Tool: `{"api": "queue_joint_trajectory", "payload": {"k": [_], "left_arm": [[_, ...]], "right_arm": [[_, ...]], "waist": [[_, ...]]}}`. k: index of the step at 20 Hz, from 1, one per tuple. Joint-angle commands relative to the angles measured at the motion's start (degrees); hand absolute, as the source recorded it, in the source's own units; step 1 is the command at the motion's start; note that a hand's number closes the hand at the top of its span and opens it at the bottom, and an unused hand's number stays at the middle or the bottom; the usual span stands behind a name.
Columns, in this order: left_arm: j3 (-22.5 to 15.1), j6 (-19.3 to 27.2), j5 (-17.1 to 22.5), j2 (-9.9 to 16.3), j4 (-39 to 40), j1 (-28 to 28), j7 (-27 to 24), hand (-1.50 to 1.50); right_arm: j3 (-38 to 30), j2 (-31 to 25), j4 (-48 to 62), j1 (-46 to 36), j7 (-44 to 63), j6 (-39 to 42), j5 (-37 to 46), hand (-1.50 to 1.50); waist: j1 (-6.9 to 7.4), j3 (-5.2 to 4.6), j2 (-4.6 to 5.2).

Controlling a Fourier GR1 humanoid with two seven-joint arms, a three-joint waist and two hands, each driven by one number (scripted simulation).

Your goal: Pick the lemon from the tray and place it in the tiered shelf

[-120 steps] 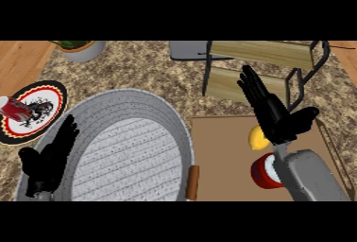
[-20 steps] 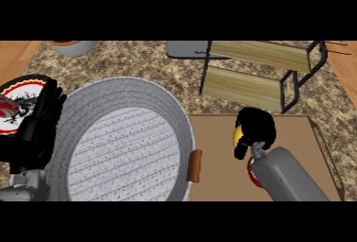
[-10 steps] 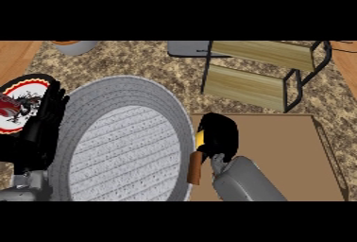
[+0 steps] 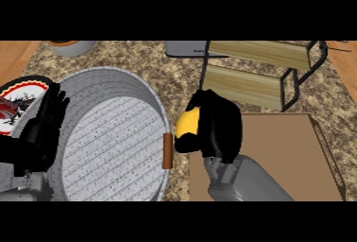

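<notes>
My right hand is curled round the yellow lemon, which shows at the hand's left side. It hangs over the left edge of the brown tray, just below the front left corner of the tiered shelf. The shelf has two wooden boards in a black frame. My left hand stays open, fingers up, at the left edge of the view, beside the big grey pan.
A large grey round pan with a brown handle fills the left middle. A red, white and black plate lies at the far left. A grey pot and a grey box stand at the back.
My right hand closed on the lemon on the tray, swung left, and now has risen toward the shelf's lower left corner. The red thing on the tray is no longer in view.
</notes>
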Motion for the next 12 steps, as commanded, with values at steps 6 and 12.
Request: {"api": "queue_joint_trajectory", "payload": {"k": [6, 12], "left_arm": [[0.3, 0.6, -0.2, -1.3, 1.8, -0.3, -1.3, 0.00], [-1.3, 2.0, -1.9, -3.6, 3.1, -0.9, -3.3, 0.00]], "right_arm": [[-7.1, 0.7, -9.4, -7.7, 16.4, 9.3, 12.2, 1.50], [-14.7, -0.4, -15.4, -5.6, 11.0, 14.2, 12.5, 1.50]], "waist": [[-0.44, -0.20, 0.12], [-0.58, -0.14, 0.34]]}}
